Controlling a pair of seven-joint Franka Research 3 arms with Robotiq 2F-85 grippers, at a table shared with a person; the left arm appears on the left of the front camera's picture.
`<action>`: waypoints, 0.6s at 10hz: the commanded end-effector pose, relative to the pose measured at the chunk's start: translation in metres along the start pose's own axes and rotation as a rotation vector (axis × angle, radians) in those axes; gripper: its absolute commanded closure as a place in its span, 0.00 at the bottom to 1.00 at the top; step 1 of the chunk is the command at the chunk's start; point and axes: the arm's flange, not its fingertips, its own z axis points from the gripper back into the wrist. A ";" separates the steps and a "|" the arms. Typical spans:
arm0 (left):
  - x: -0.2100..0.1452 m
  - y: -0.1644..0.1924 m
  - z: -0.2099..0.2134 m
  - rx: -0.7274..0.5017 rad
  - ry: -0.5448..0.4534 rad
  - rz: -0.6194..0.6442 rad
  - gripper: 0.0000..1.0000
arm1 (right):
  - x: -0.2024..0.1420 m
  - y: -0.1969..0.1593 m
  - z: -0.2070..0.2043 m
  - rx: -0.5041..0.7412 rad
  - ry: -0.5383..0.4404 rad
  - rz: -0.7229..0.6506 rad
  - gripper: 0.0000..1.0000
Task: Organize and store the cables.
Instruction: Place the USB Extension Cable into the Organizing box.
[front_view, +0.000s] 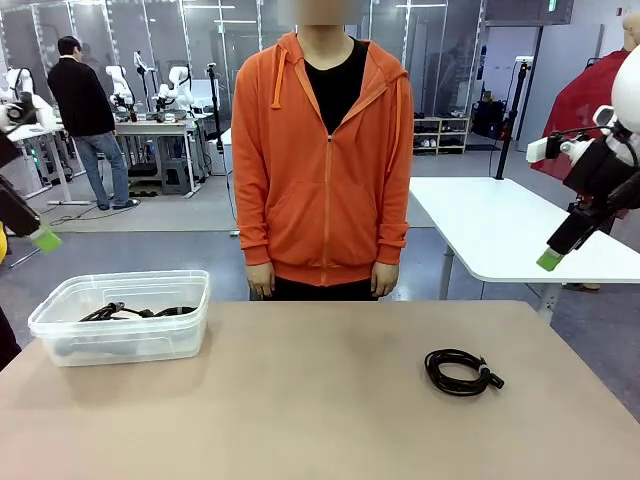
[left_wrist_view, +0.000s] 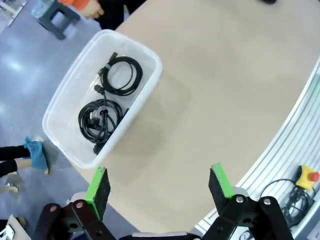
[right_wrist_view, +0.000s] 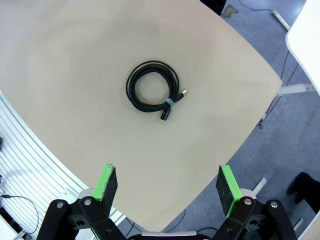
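Low in each wrist view, the left pincer (left_wrist_view: 159, 184) and right pincer (right_wrist_view: 167, 184) gape wide, gripping nothing. Mid-frame in the front view, the tan desk (front_view: 300, 400) carries one coiled cable (front_view: 461, 372) at right (tied with a small band) and a clear plastic bin (front_view: 120, 318) at left holding two more cables (left_wrist_view: 110, 97). Beyond stands a person in an orange hoodie (front_view: 322, 160).
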 end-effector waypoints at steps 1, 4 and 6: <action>0.009 0.000 -0.010 -0.017 0.013 -0.018 0.00 | 0.010 -0.002 -0.014 0.019 0.044 -0.036 0.00; 0.009 0.000 -0.010 -0.017 0.013 -0.018 0.00 | 0.015 0.003 -0.071 -0.097 0.093 -0.231 0.00; 0.009 0.000 -0.010 -0.017 0.013 -0.018 0.00 | 0.012 0.000 -0.109 -0.119 0.093 -0.366 0.00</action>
